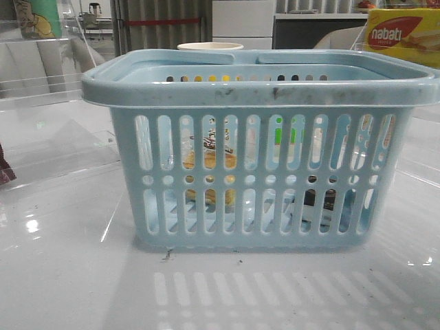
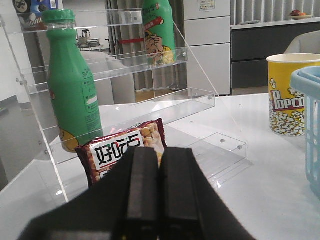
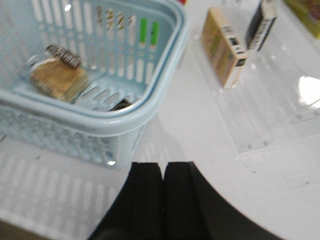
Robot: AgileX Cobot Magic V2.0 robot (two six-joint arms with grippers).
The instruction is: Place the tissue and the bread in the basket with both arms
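The light blue basket (image 1: 261,89) fills the middle of the front view. Through its slots I see the wrapped golden bread (image 1: 210,161) inside on the left and the whitish tissue pack with its black patch (image 1: 319,201) low on the right. In the right wrist view the bread (image 3: 55,77) lies on the basket (image 3: 125,117) floor, and a dark bit of the tissue (image 3: 123,105) peeks over the rim. My right gripper (image 3: 162,166) is shut and empty, outside the basket's corner. My left gripper (image 2: 160,150) is shut and empty, away from the basket (image 2: 311,100). Neither gripper shows in the front view.
Ahead of the left gripper are a red snack bag (image 2: 125,150), a green bottle (image 2: 72,85) on a clear acrylic shelf (image 2: 165,105), and a popcorn cup (image 2: 290,95). By the right gripper, boxes (image 3: 225,47) stand on a clear acrylic stand (image 3: 270,120). A nabati box (image 1: 405,34) stands far right.
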